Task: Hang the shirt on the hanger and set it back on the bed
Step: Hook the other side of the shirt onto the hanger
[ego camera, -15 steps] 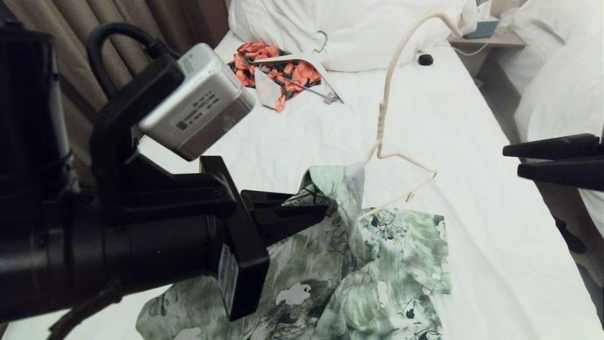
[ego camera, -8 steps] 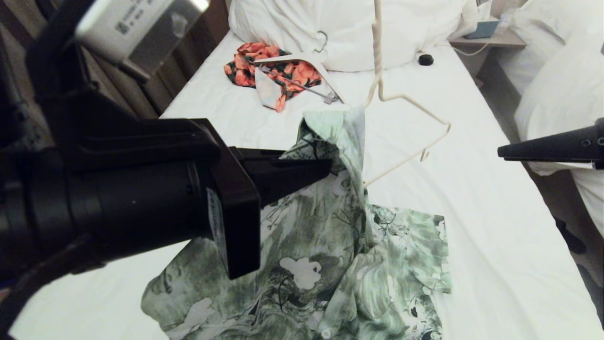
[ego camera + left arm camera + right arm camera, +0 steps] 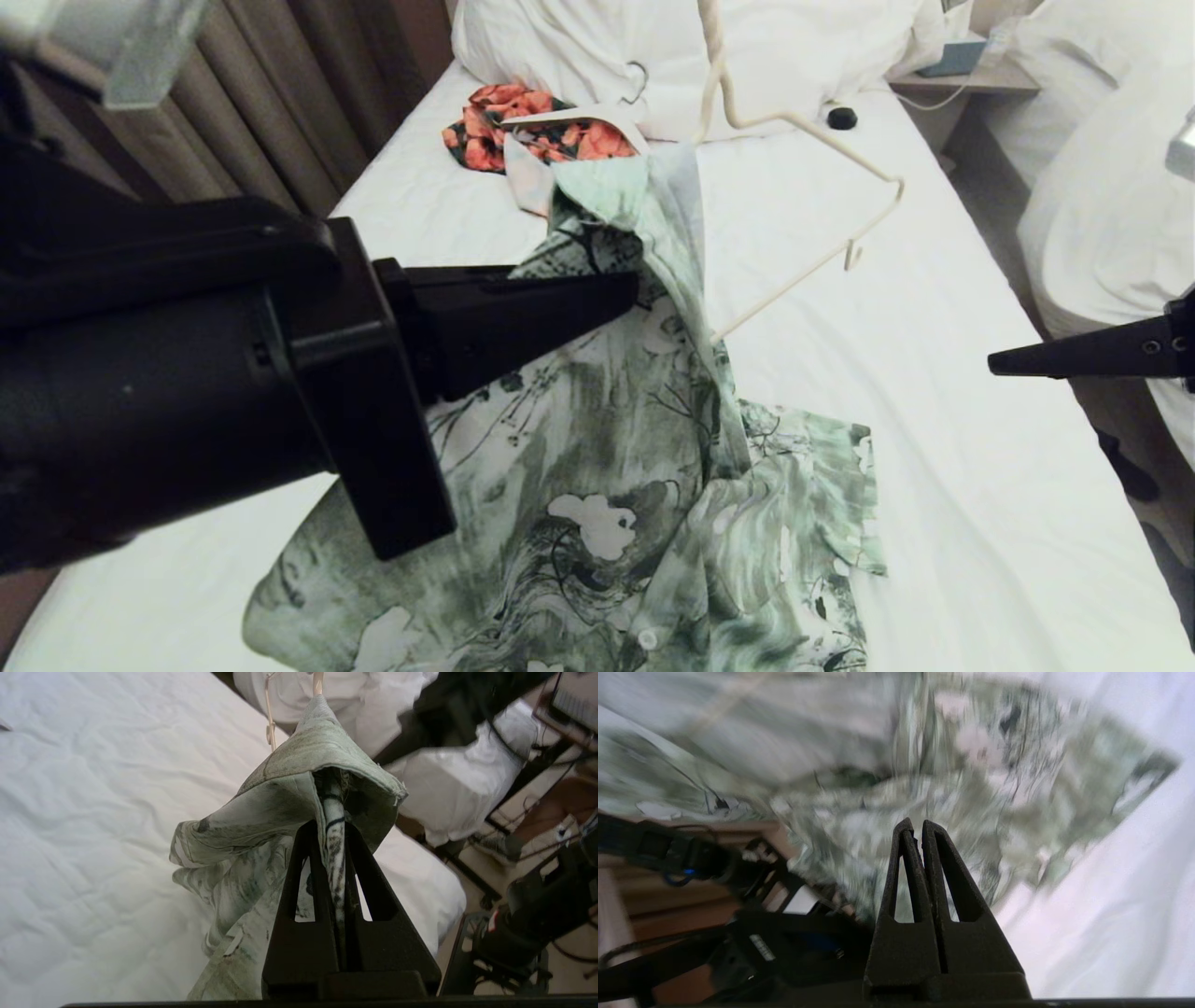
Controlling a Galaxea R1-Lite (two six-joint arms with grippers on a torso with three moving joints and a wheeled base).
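While pinched in the left end effector (image 3: 329, 830), the shirt (image 3: 607, 485) hangs.

curtains (image 3: 280, 103): brown, pleated | nightstand (image 3: 971, 79): possibly wooden | second bed (image 3: 1102, 187): white

Hanger (image 3: 803, 126) hook cut off at top edge of head view; lower shirt (image 3: 597, 504) cropped at bottom edge; right wrist view smeared throughout.

soft printed cloth shirt (image 3: 597, 485), thin matt cream wire hanger (image 3: 803, 131), quilted white sheet on bed (image 3: 980, 485)
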